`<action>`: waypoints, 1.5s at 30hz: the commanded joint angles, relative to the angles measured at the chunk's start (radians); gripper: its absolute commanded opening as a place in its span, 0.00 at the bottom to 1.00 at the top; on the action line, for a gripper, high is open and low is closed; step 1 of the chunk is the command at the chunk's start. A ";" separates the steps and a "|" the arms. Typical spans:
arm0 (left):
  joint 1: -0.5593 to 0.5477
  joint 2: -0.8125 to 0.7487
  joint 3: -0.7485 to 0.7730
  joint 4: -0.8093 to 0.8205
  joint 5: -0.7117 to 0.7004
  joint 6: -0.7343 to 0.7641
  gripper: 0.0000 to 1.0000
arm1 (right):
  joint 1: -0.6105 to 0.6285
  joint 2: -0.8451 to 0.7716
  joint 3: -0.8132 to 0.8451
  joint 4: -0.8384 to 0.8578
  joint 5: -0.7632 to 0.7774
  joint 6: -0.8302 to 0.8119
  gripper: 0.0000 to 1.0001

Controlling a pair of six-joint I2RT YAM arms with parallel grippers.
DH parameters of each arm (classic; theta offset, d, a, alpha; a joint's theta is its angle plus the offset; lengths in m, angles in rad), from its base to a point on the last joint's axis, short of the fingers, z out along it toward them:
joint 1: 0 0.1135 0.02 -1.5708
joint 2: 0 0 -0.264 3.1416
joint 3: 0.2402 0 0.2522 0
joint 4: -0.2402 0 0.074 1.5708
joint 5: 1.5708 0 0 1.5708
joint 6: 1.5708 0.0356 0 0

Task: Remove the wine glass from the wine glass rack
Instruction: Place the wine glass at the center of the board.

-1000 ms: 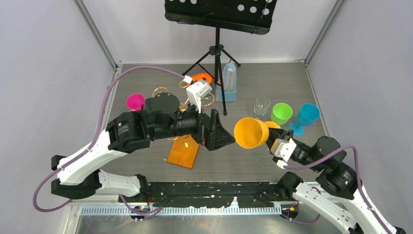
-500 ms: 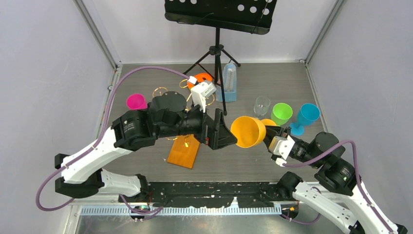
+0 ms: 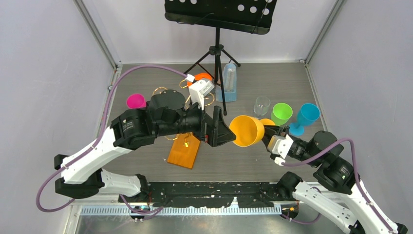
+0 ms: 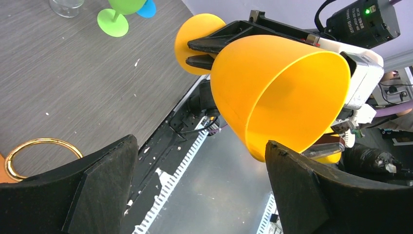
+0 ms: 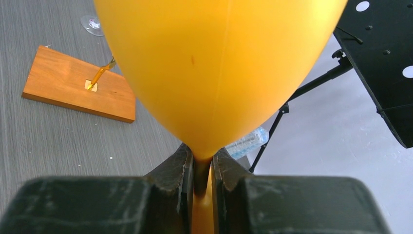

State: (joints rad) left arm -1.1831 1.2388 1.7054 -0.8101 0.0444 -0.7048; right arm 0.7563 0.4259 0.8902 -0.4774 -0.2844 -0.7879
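The wine glass (image 3: 248,130) is plain yellow-orange. The rack (image 3: 183,153) has an orange wood-grain base and gold wire. On the left is a pink glass (image 3: 135,101); on the right are a clear glass (image 3: 261,105), a green glass (image 3: 281,113) and a blue glass (image 3: 308,113). The table (image 3: 272,80) is streaky grey. The far music stand (image 3: 219,12) is black, dotted with round holes. The left arm (image 3: 92,153) and right arm (image 3: 336,204) are white and black, with purple cables (image 3: 146,69). The left gripper (image 4: 200,144) and right gripper (image 5: 202,156) are black.
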 commanded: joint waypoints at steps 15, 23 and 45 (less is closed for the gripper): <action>0.033 0.038 0.077 -0.028 -0.061 -0.008 0.93 | 0.007 0.068 0.015 0.120 -0.012 0.011 0.06; 0.039 0.069 0.129 -0.083 -0.098 0.018 0.75 | 0.026 0.118 0.033 0.134 0.031 -0.002 0.06; 0.073 0.062 0.155 -0.126 -0.089 0.055 0.00 | 0.185 0.259 0.112 0.187 0.239 -0.036 0.06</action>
State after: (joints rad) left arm -1.1202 1.3193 1.8198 -0.9421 -0.0513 -0.6716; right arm 0.9100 0.6624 0.9421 -0.3679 -0.1093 -0.8112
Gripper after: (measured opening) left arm 0.026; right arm 0.191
